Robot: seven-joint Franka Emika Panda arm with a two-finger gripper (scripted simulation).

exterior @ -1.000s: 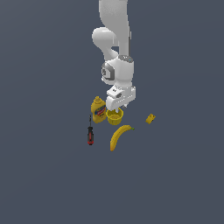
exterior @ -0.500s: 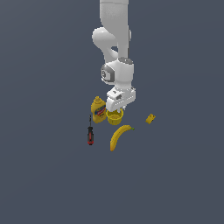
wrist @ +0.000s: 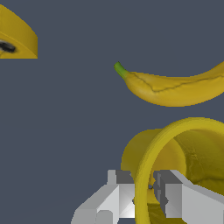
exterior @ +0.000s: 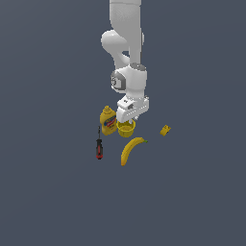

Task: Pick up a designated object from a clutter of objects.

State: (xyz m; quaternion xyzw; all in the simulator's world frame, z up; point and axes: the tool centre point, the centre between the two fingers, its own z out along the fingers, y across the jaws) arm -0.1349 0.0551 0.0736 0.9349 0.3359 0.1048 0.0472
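In the wrist view the gripper straddled the yellow cup, one finger outside the rim and one inside, nearly pinching the thin wall; whether the pads actually pressed it could not be told. The cup looked light, rigid and smooth-sided, probably slippery, so the rim wall seemed the sensible place to hold. It stood just beside the mustard bottle, with the banana near; the screwdriver and a small yellow block lay further off. The bottle's red-blue label was too small to read.
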